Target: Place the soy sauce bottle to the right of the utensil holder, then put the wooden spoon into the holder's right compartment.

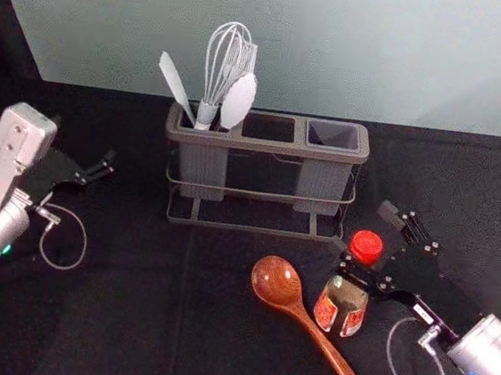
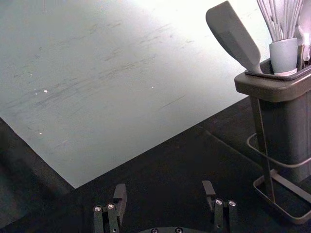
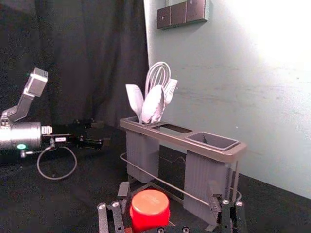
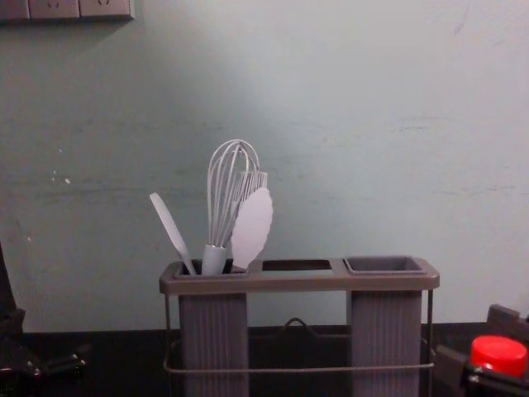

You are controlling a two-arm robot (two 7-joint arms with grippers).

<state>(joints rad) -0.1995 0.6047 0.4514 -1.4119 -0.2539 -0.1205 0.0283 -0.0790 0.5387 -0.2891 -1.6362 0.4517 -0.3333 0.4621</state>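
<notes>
My right gripper point(image 1: 365, 230) stands open around the upper part of the soy sauce bottle point(image 1: 342, 305), in front of the holder's right end. In the right wrist view, the red cap point(image 3: 149, 209) sits between the fingers of my right gripper point(image 3: 169, 193), nearer one of them. The wooden spoon point(image 1: 278, 283) lies left of the bottle, its handle slanting toward the front right. The utensil holder point(image 1: 260, 231) has white utensils in its left compartment; its right compartment point(image 1: 333, 135) is empty. My left gripper point(image 1: 102, 168), left of the holder, is open and empty in its wrist view point(image 2: 164, 190).
A whisk point(image 4: 234, 190), a spatula point(image 4: 170, 227) and a white spoon-like utensil point(image 4: 252, 227) rise above the holder's left side. The pale wall point(image 1: 292, 44) stands behind the black-covered table point(image 1: 129, 318).
</notes>
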